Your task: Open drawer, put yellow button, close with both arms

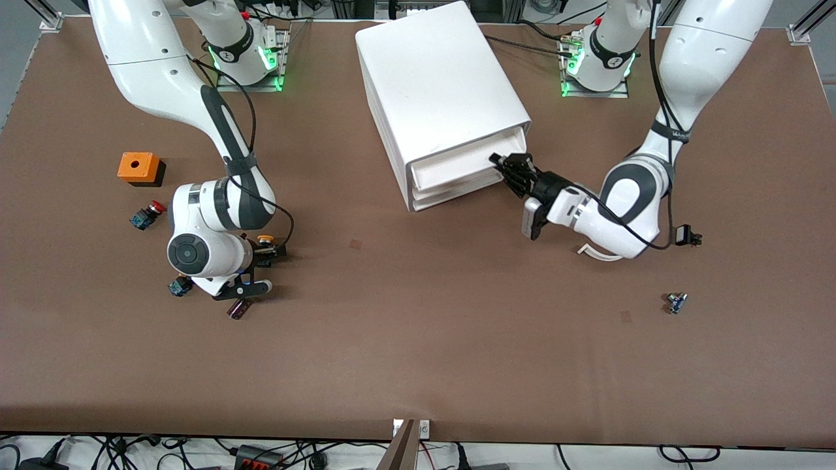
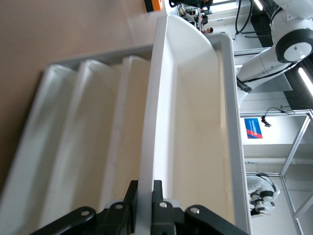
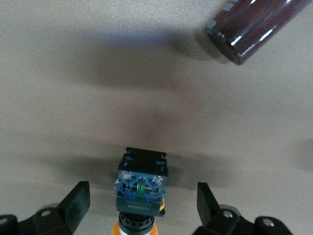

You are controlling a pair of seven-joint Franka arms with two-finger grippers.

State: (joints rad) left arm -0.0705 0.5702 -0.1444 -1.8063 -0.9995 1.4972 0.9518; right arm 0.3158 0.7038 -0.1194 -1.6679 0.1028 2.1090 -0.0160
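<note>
The right arm's black two-finger hand (image 1: 251,271) hangs low over the brown surface (image 1: 418,339), fingers (image 3: 78,200) spread wide on either side of the small yellow-capped push button with a black and blue body (image 3: 141,186), not gripping it. A dark cylindrical part (image 3: 254,29) lies near it. At the large boxy white cabinet (image 1: 437,85), the topmost shallow white plastic drawer (image 2: 195,127) stands partly pulled out, and the left arm's black hand (image 2: 143,205) is clenched on its front edge.
</note>
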